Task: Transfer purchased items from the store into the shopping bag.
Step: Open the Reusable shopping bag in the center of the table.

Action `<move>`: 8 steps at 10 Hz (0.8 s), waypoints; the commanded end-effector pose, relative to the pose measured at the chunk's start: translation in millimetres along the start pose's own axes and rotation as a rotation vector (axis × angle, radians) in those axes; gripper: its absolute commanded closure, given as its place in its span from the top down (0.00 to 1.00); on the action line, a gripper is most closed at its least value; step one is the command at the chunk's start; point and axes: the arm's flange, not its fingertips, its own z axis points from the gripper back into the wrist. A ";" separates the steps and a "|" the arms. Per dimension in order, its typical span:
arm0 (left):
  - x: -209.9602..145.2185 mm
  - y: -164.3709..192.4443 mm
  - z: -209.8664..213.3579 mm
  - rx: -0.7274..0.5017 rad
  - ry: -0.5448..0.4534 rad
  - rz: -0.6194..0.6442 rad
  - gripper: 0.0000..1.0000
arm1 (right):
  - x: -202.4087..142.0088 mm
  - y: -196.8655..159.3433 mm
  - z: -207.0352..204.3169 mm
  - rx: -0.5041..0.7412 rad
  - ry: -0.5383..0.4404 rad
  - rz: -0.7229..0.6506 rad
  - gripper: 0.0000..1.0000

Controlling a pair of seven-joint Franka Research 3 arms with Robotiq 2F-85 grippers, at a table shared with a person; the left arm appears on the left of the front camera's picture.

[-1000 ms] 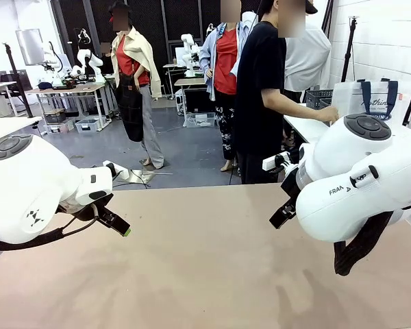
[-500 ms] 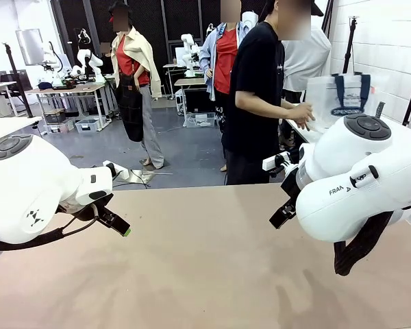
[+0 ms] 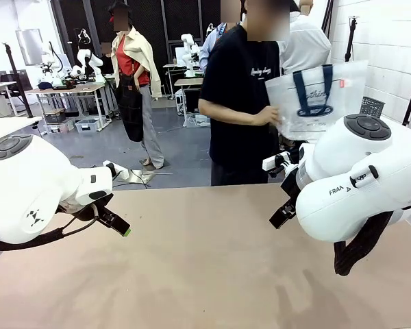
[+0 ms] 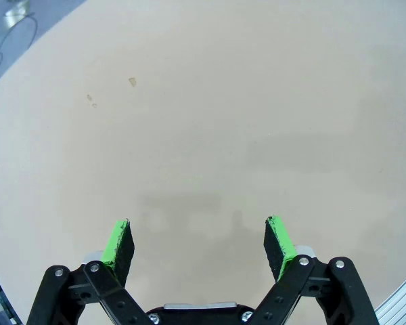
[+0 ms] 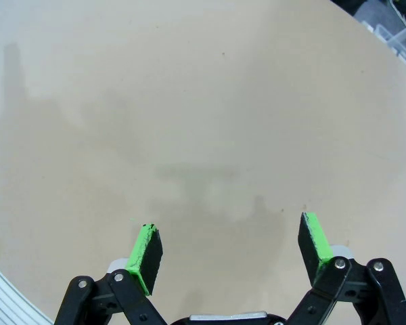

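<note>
Waiting above the tan bench [image 3: 205, 274], my left claw [image 4: 199, 233] and my right claw [image 5: 230, 237] hang spread wide, green pads [image 4: 118, 240] well apart and nothing between them. Each one looks down at a slant on bare bench top, marked by soft shadows and a few small specks.

Across the far edge a person [image 3: 243, 103] in a black shirt stands holding the shopping bag [image 3: 318, 99] up in the air by one hand [image 3: 267, 116], well apart from both my claws. The bag is whitish and translucent, with navy handles, and it hangs flat; I cannot tell whether anything is inside.

By my reckoning the job has not yet started. The bag has to come down onto the bench, and the purchased items have to be brought within reach before I can lift a single one into it.

Beyond the bench lie a grey floor [image 3: 185, 157], other work tables, a white brick wall [image 3: 390, 41] to the right and a dark lattice basket [image 3: 373, 106] behind the bag.
</note>
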 end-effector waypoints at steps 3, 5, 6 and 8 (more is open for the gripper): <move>-0.2 0.7 0.1 0.001 0.000 0.001 1.00 | 0.0 -0.1 0.0 0.000 0.000 0.000 1.00; -0.2 0.7 0.1 0.001 0.000 0.001 1.00 | 0.0 -0.1 0.0 0.000 0.000 0.000 1.00; -0.2 0.7 0.1 0.001 0.000 0.001 1.00 | 0.0 -0.1 0.0 0.000 0.000 0.000 1.00; -0.2 0.7 0.1 0.001 0.000 0.001 1.00 | 0.0 -0.1 0.0 0.000 0.000 0.000 1.00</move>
